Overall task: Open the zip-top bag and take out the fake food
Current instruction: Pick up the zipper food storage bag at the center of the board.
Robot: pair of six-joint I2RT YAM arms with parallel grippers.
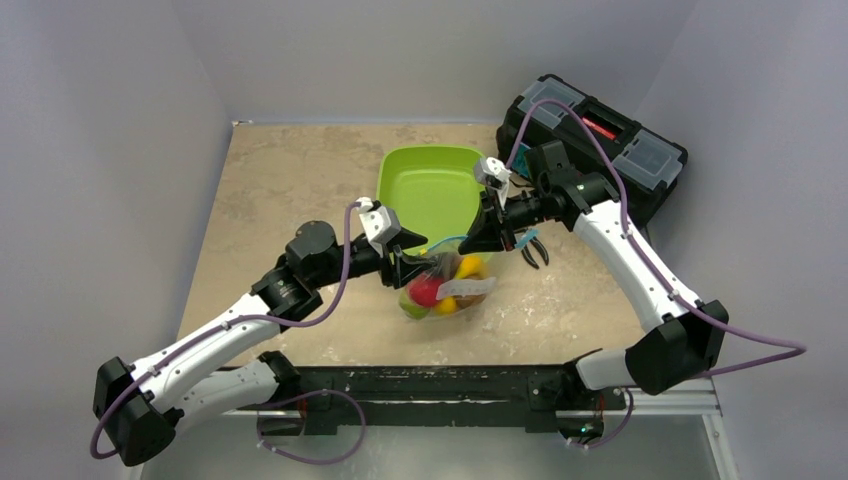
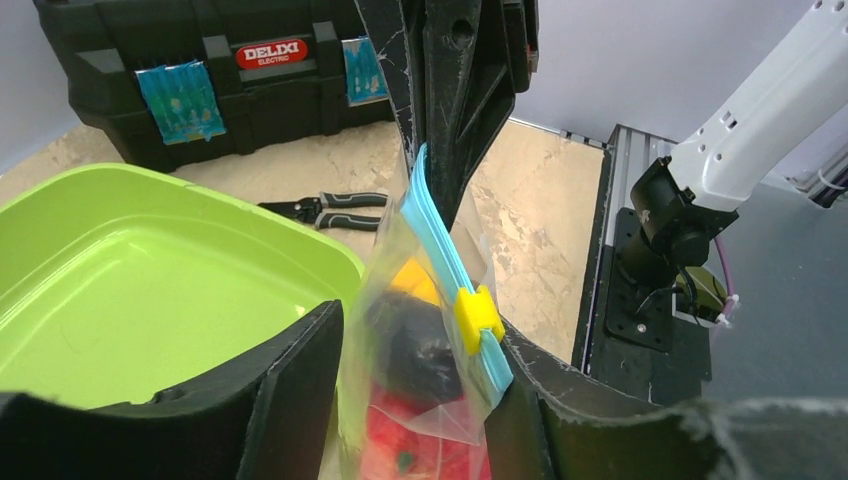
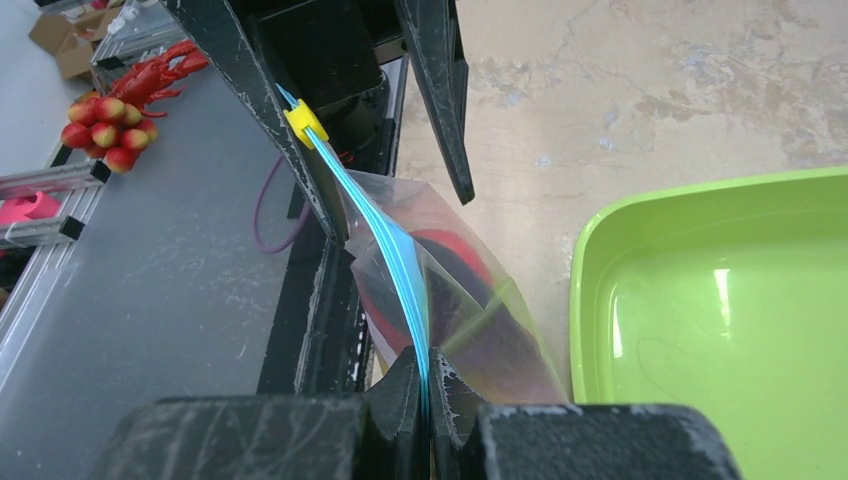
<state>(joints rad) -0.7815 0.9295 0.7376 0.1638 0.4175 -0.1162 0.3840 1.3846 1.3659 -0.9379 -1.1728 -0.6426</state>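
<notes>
Viewing from above: clear plastic zip-top bag [image 1: 447, 290] holding coloured plastic fake food [image 1: 428, 292], between both arms, just beside lime-green plastic tray [image 1: 430, 185].
Left wrist: left gripper [image 2: 420, 320] spread, straddling the bag's yellow slider [image 2: 478, 315] end.
Right wrist: right gripper [image 3: 427, 360] pinching teal zipper strip [image 3: 395, 260].

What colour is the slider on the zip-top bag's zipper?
Yellow slider, riding a teal-blue zipper strip; it shows clearest in the left wrist view.

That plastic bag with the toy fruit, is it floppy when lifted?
Probably floppy: the zip-top bag hangs limp from the strip pinched by the right gripper. Likely bottom-heavy, since the fake food bunches low. The smooth film may slip.
</notes>
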